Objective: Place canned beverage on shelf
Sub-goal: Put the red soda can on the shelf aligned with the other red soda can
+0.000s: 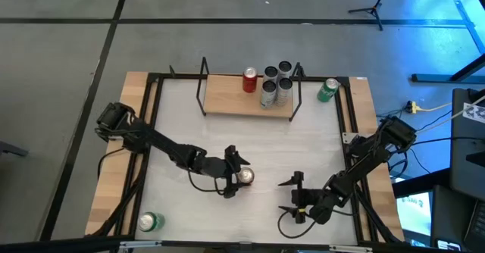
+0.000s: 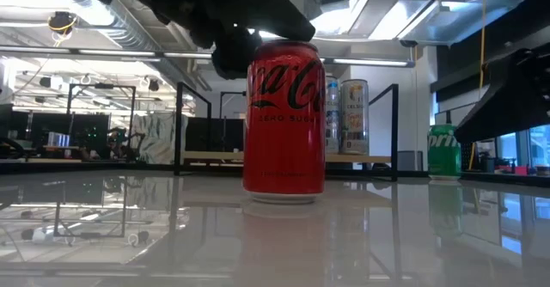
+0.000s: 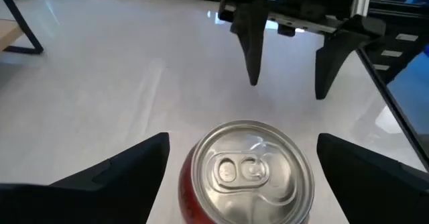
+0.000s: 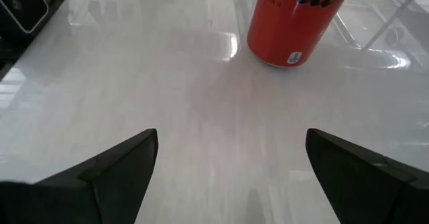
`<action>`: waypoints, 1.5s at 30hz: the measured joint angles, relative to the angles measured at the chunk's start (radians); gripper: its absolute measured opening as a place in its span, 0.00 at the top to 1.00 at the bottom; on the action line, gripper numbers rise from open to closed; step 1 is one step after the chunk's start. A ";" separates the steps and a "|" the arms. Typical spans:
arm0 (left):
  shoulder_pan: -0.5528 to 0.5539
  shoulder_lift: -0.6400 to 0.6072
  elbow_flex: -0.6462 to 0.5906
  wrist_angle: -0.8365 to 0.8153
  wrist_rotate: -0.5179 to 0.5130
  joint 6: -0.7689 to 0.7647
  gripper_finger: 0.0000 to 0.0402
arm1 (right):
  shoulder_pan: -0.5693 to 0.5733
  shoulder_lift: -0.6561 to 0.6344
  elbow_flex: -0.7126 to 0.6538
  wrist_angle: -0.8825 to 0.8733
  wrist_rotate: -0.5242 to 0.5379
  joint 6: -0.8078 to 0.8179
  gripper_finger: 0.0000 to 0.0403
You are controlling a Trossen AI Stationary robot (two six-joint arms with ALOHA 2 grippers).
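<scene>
A green can (image 1: 150, 222) stands upright at the near left corner of the white table (image 1: 250, 143), well apart from everything else.

Right of it, toward the middle of the table, the left gripper (image 1: 234, 172) hangs over an upright red can (image 1: 245, 177) (a cola can, by the lettering in the low view (image 2: 284, 119)). The jaws are spread wide, one finger on each side of the can with bare table showing in both gaps in the left wrist view, so the can (image 3: 246, 175) is straddled but not gripped; its silver top with the pull tab faces up. It stands on the tabletop, near the front half and well short of the shelf.

The shelf (image 1: 227, 96), a light-wood board in a thin black frame, sits at the far edge of the table. On it stand another red can (image 1: 249, 80) and, just beside it to the right, a tight cluster of silver cans (image 1: 276, 84). Off the shelf's right end, on the table, a second green can (image 1: 327, 90) stands upright.

The right gripper (image 1: 295, 195) rests low over the near right part of the table, fingers wide apart and holding nothing; its wrist view shows only bare table between them, with the red can (image 4: 295, 19) ahead
</scene>
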 joint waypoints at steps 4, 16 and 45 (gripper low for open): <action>-0.003 0.004 0.000 -0.022 -0.032 0.000 0.08 | -0.001 0.000 -0.001 0.005 0.006 -0.001 0.07; -0.003 0.004 0.000 -0.031 -0.031 0.001 0.09 | -0.006 0.000 -0.001 0.002 0.014 -0.001 0.07; 0.006 -0.049 -0.002 -0.073 0.013 0.027 0.38 | -0.006 0.000 0.000 0.002 0.014 -0.001 0.07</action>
